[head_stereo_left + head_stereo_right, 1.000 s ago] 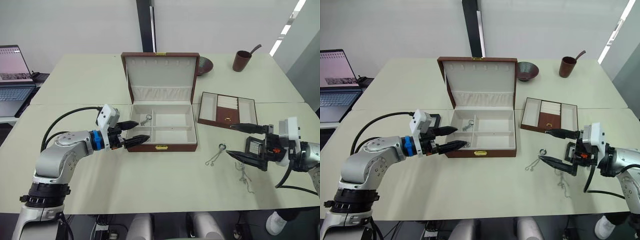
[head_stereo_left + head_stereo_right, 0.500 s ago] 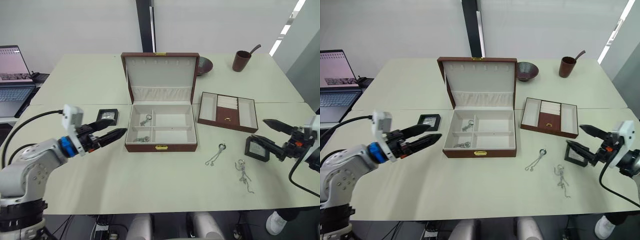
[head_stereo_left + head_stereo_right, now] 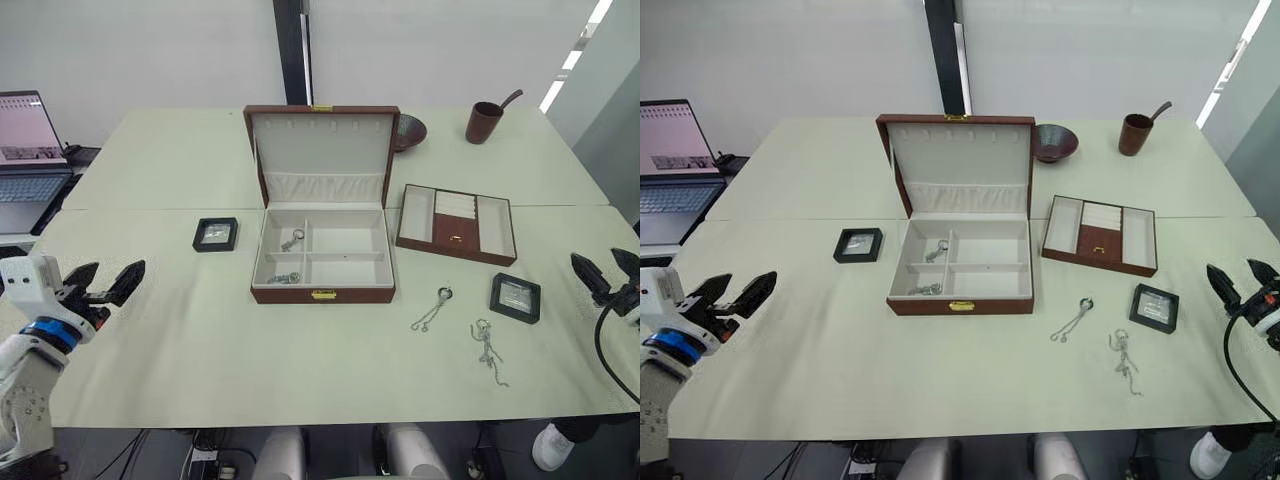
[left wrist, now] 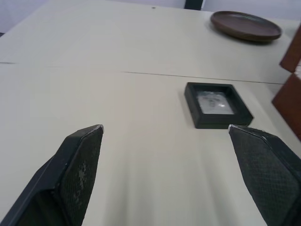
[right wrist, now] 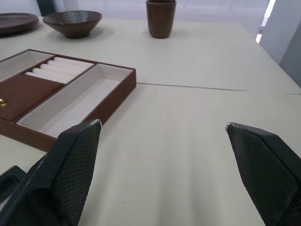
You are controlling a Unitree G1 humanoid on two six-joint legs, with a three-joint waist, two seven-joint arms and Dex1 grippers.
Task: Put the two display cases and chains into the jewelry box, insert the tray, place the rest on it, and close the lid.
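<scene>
The brown jewelry box (image 3: 322, 292) stands open mid-table, lid (image 3: 322, 152) upright, with small metal pieces (image 3: 291, 239) in its left compartments. One black display case (image 3: 216, 233) lies left of the box, another (image 3: 515, 297) lies to its right. Two chains (image 3: 433, 309) (image 3: 488, 350) lie on the table in front right of the box. The brown tray (image 3: 456, 223) rests right of the box. My left gripper (image 3: 103, 282) is open at the far left table edge. My right gripper (image 3: 604, 270) is open at the far right edge, beyond the right case.
A dark bowl (image 3: 408, 130) and a brown cup (image 3: 484, 121) with a spoon stand at the back right. A laptop (image 3: 28, 145) sits on a side desk at the far left. A brown plate (image 4: 245, 25) lies behind the box's open lid.
Both arms have pulled back outward from the box area to the table's far edges. The left case and right case now lie uncovered on the table.
</scene>
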